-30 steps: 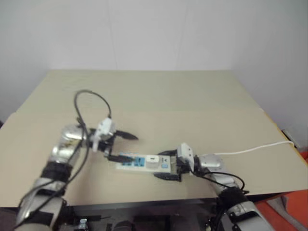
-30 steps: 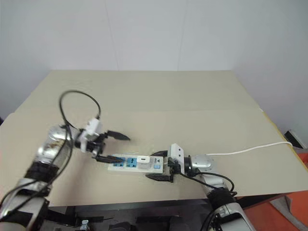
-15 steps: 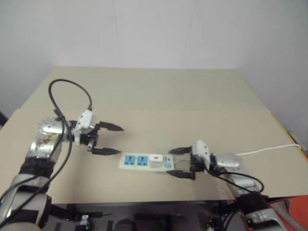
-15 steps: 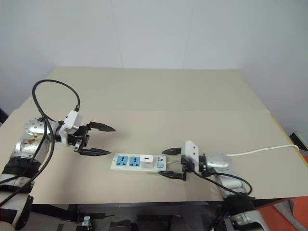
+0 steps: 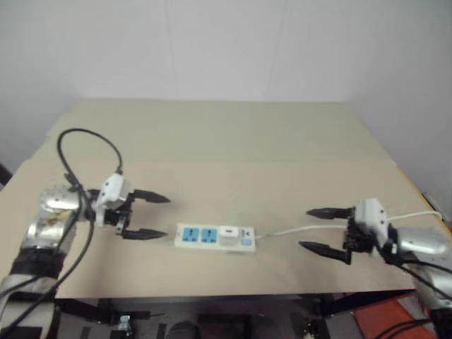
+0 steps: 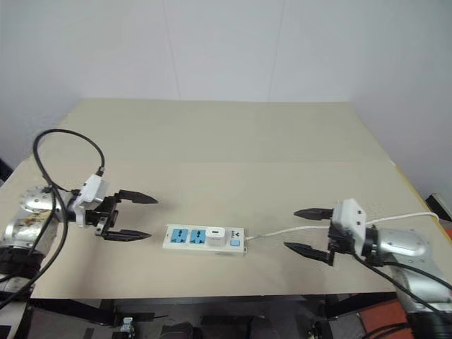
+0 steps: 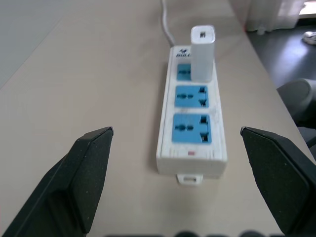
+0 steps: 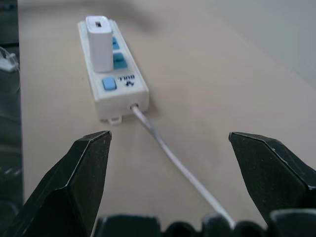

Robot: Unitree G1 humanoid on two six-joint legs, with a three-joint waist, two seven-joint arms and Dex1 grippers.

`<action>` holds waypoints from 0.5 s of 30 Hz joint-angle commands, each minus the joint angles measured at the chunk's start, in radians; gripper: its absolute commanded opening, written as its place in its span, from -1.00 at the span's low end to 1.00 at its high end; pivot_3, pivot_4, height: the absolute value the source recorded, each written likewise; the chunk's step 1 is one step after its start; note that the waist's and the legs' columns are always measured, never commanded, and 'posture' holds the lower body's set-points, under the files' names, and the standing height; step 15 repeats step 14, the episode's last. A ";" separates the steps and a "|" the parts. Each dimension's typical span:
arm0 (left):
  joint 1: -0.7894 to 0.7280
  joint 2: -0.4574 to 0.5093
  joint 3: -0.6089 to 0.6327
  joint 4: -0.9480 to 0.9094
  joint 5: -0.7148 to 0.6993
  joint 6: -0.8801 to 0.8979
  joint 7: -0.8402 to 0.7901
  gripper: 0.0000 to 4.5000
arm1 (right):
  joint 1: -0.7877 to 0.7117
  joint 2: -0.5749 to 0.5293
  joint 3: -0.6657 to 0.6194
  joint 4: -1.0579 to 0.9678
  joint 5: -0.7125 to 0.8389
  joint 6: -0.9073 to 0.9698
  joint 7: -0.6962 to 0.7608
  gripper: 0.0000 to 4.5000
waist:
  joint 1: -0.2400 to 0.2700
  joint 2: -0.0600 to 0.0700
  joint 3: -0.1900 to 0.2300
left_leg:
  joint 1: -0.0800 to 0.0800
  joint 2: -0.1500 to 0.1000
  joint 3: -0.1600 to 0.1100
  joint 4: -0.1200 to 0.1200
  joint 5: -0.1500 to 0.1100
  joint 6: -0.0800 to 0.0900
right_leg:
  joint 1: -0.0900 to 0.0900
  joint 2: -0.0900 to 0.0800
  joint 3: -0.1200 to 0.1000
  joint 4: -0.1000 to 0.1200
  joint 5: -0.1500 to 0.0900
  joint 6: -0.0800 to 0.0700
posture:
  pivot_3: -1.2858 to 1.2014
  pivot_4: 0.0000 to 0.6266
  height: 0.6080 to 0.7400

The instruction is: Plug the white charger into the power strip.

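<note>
Strip [image 6: 205, 239] lying flat near the front edge of the table [image 6: 233, 141], long axis running left to right. Long white bar, three blue outlet faces in a row, a small blue switch [image 8: 108, 84] at the cable end beside a printed logo, small mounting tabs at both ends. Thin white cable [image 6: 296, 229] leaving the right end, trailing rightward across the tabletop toward the right edge.

Charger [image 6: 214, 233] seated upright in the outlet nearest the switch: a small plain white block, taller than wide, about as wide as one outlet, with a small slot on its top face. Blue of that outlet mostly covered by it. Other two outlets bare.

Left gripper [image 6: 130, 216] just left of the strip's free end, pointing along it, black fingers [image 7: 91, 170] spread wide, holding nothing, not touching the strip.

Right gripper [image 6: 311, 230] well to the right of the strip, pointing back toward it, fingers [image 8: 81, 177] likewise spread wide and holding nothing, straddling the cable's line above the table. No contact with the cable.
</note>
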 commanded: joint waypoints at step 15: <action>0.112 0.077 0.113 -0.205 0.015 0.166 0.108 1.00 | -0.038 0.010 -0.008 0.014 0.024 0.031 -0.002 0.98 | 0.000 0.000 0.000 | 0.000 0.000 0.001 0.000 0.000 0.000 | 0.000 0.000 0.000 0.000 0.000 0.000 | 0.03 -0.52 1.00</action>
